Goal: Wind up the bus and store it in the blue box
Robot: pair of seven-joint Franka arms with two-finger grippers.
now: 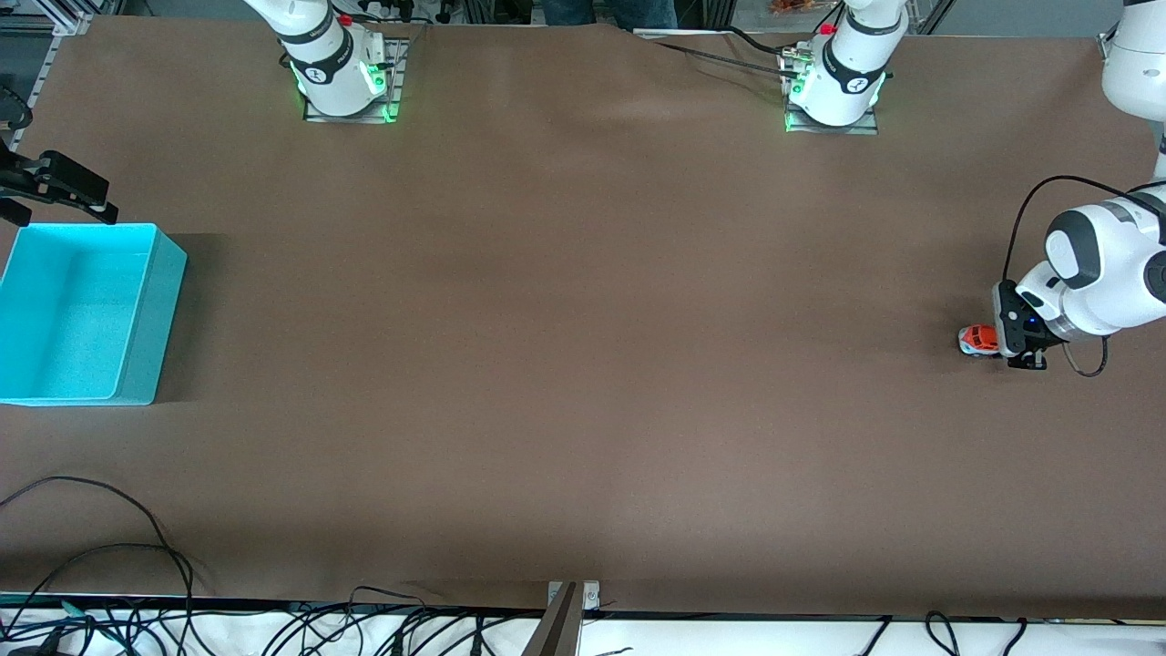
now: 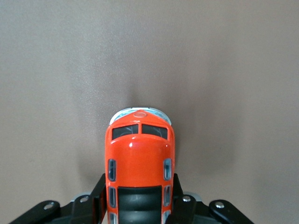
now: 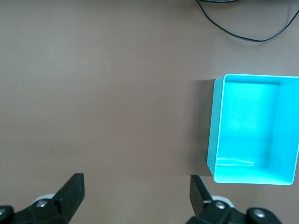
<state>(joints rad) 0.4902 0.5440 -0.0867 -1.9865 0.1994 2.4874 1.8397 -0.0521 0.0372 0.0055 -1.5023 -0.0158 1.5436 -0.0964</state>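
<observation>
Front view, left hand (image 1: 1013,346) clamping bus (image 1: 977,340) near table edge, right hand (image 1: 55,187) wide beside blue box (image 1: 150,310).

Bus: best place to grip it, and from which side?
Grip the bus across its long flat side walls, coming straight down from above. The left hand is shut on it that way, a finger on each flank; the rounded nose offers no flat faces. The right hand waits open near the blue box.

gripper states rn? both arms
Left claw: shut on the orange toy bus, at the left arm's end of the table.
Right claw: open, holding nothing, up beside the blue box; that arm waits.
</observation>
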